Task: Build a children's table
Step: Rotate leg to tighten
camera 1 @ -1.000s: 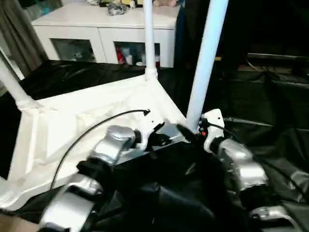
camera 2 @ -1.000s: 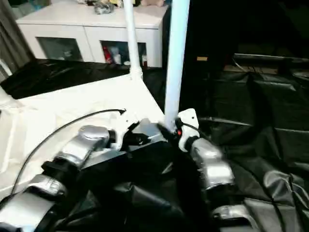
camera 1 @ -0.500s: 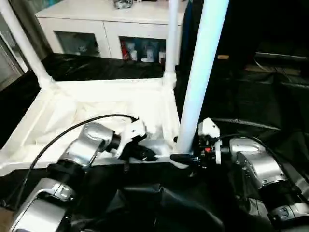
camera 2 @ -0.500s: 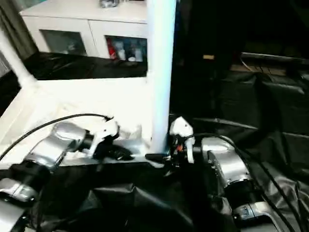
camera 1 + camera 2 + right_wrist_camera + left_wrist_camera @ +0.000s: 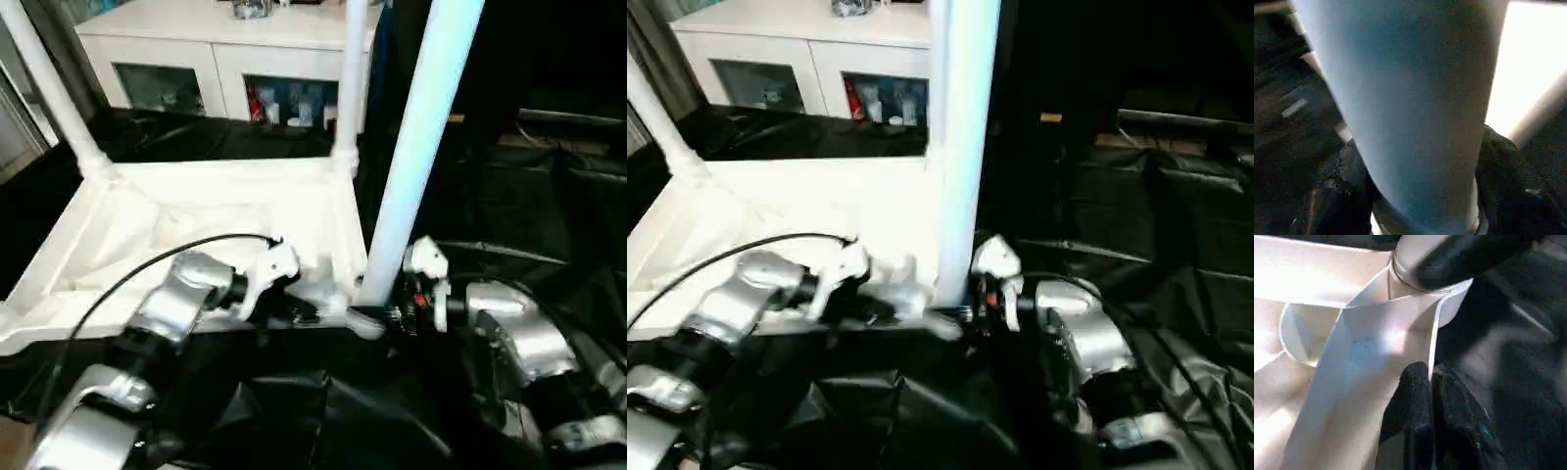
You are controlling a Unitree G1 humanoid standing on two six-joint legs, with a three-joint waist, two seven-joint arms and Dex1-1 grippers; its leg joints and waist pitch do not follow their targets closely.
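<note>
The children's table [image 5: 196,211] lies upside down on black cloth, white, with its ribbed underside facing up. Three legs stand up from its corner sockets. The near right leg [image 5: 416,147] rises in front of me. My right gripper [image 5: 377,318] is shut on this leg just above its socket, and its black fingers [image 5: 1349,191] press on either side of the leg [image 5: 1415,107]. My left gripper [image 5: 304,311] sits on the near rim beside that corner. Its fingers [image 5: 1410,396] are shut on the thin rim wall [image 5: 1376,347].
A white cabinet [image 5: 225,59] with glass doors stands behind the table. Crumpled black cloth [image 5: 529,196] covers the floor to the right and in front. The far right leg [image 5: 351,78] and far left leg [image 5: 54,98] stand upright.
The camera has shifted, so the whole scene sits differently in view. My right gripper's fingers have drawn in around the near leg's base. My left gripper stays on the rim.
</note>
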